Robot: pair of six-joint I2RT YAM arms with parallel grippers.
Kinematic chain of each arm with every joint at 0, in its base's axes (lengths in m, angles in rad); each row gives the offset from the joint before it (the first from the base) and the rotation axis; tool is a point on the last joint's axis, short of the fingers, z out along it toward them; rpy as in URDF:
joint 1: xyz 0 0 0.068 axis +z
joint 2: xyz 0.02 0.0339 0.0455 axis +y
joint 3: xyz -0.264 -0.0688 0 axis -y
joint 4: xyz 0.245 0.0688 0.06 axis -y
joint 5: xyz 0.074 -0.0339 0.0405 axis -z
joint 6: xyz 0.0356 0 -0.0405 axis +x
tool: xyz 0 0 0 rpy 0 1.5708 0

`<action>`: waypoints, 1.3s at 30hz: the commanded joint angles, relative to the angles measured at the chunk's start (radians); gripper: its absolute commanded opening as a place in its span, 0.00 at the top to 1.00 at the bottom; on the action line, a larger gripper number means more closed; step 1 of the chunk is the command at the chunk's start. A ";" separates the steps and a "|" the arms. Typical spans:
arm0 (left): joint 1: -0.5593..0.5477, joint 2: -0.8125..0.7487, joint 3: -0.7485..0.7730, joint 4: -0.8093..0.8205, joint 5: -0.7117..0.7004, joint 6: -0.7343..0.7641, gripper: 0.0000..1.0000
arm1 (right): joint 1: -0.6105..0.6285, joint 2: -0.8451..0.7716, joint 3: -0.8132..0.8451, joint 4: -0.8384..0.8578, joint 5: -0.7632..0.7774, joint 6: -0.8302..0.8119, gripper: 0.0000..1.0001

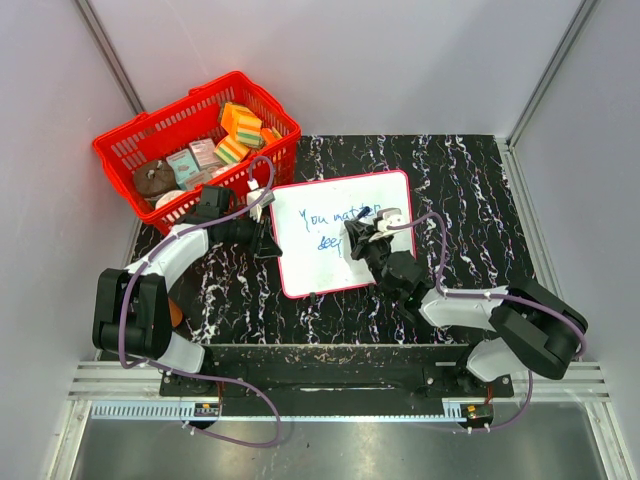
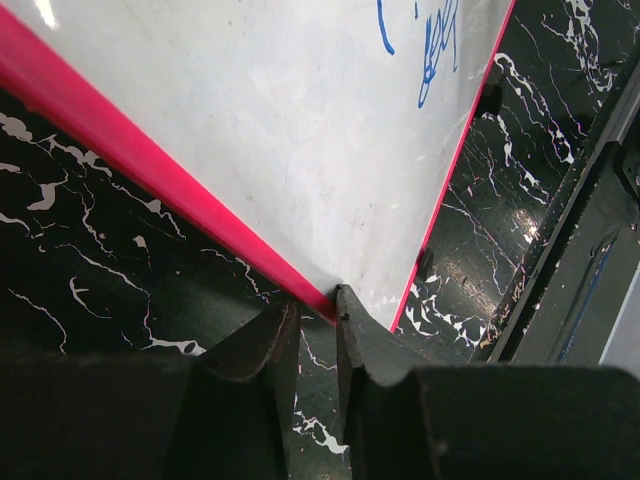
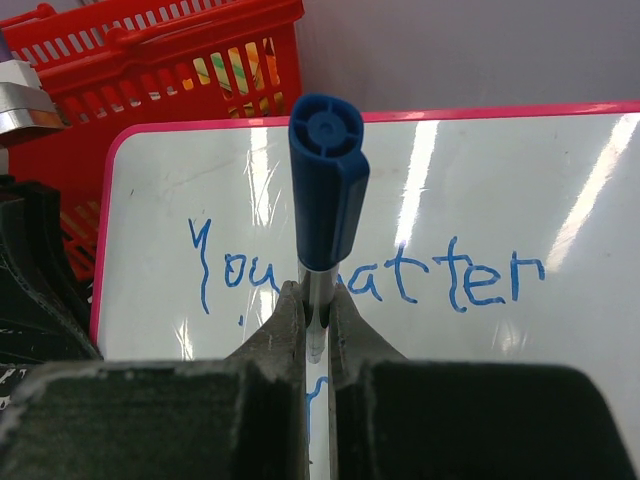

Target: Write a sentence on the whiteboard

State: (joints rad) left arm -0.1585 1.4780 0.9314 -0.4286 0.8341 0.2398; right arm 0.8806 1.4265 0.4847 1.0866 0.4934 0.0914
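The whiteboard [image 1: 345, 265], white with a thin red frame, is propped up at a slant over the black marbled table. The sentence [image 1: 335, 215] in blue reads "You matter" with a second line begun under it; its strokes also show in the right wrist view [image 3: 470, 280] and the left wrist view [image 2: 432, 60]. My left gripper [image 1: 266, 238] pinches the board's red frame [image 2: 150, 170] near a corner, the frame running between the jaws [image 2: 318, 308]. My right gripper [image 1: 362, 238] is shut on a blue-capped marker [image 3: 328, 170] standing over the second line [image 3: 317, 297]. The marker's tip is hidden.
A red basket [image 1: 195, 140] holding sponges and small packets stands at the back left, just beyond the board's far left corner [image 3: 150, 50]. Grey walls with metal posts enclose the table [image 1: 470, 200]. The arms' mounting rail [image 1: 330, 375] runs along the near edge.
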 commanded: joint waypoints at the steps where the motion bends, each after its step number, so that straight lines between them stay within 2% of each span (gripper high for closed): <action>1: -0.004 -0.039 0.009 0.041 0.008 0.052 1.00 | -0.006 0.003 0.020 0.019 -0.024 0.008 1.00; 16: -0.004 -0.041 0.009 0.040 0.005 0.052 1.00 | -0.008 0.054 0.015 0.035 0.008 0.021 1.00; 26: -0.004 -0.041 0.009 0.041 0.005 0.052 1.00 | -0.008 0.034 0.009 0.015 0.071 0.016 1.00; 39: -0.004 -0.044 0.009 0.040 0.007 0.052 1.00 | -0.008 0.014 -0.038 0.002 0.076 0.042 1.00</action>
State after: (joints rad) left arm -0.1581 1.4776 0.9314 -0.4286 0.8341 0.2394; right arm 0.8806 1.4631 0.4641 1.0943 0.5255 0.1253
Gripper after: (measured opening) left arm 0.220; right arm 0.068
